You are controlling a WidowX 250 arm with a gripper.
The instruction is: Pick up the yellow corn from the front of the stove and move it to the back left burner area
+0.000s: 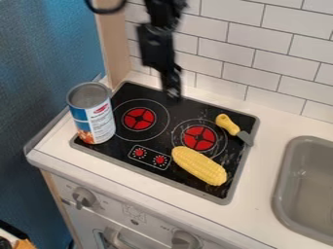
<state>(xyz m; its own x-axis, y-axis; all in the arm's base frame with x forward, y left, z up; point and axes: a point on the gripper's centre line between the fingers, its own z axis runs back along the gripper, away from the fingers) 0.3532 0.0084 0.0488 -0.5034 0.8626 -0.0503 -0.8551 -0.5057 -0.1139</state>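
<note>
The black two-finger end effector point(172, 92) hangs over the back part of the black stove top with grey rim point(157, 176), close in front of the white tiled wall point(224, 48); it is too blurred to tell whether it is spread or pressed together, and nothing can be made out in its hold. As for progress, the three loose things all rest on the stove top, so none looks to be in the middle of being carried; whether any has already been set where it belongs cannot be judged, nor how much is left. Nearest the end effector, as it looks from here, is the small utensil with a yellow handle and grey blade point(227, 124), lying by the right rim behind the yellow plastic corn cob point(199, 166), which lies slantwise at the front right, partly over the ring of the right red burner point(199, 138). The tall metal can with a blue and white label point(92, 113) stands upright at the left edge, beside the left red burner point(139, 119). On the white worktop point(259, 187), the grey sink point(312, 189) is set in at the right. The wall probably limits movement at the back, and the can, being tall, could obstruct a low sideways approach from the left.
</note>
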